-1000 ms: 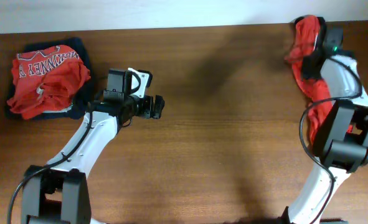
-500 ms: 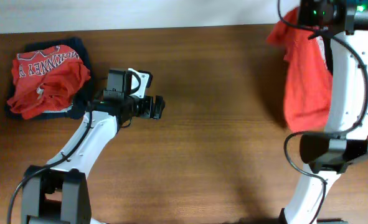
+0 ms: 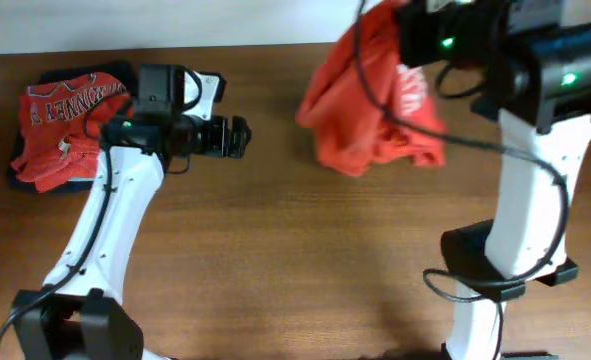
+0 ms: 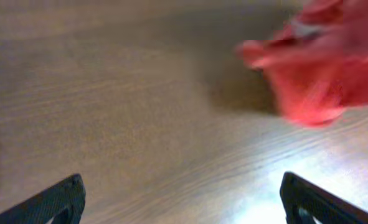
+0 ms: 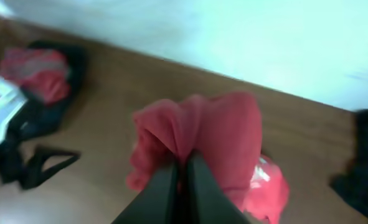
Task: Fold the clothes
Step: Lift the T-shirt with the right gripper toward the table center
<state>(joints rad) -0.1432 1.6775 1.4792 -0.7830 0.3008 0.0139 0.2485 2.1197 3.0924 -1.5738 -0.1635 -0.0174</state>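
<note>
My right gripper (image 5: pixel 184 167) is shut on an orange-red T-shirt (image 3: pixel 367 112) with white print and holds it hanging above the table's back middle; the shirt also shows in the right wrist view (image 5: pixel 221 130). In the overhead view the gripper itself is hidden under the arm. My left gripper (image 3: pixel 239 137) is open and empty, left of the hanging shirt, its fingers wide apart in the left wrist view (image 4: pixel 180 196), where the shirt (image 4: pixel 320 68) is blurred at the upper right. A pile of orange-red shirts (image 3: pixel 70 125) lies on a dark navy garment (image 3: pixel 125 75) at the back left.
The wooden table (image 3: pixel 275 260) runs to a white wall at the back edge. The right arm's base (image 3: pixel 495 270) stands at the front right. A dark blurred shape (image 5: pixel 364 155) sits at the right edge of the right wrist view.
My right gripper has lifted the shirt from the far right corner and carried it left toward the back middle. My left arm has moved up and a little left.
</note>
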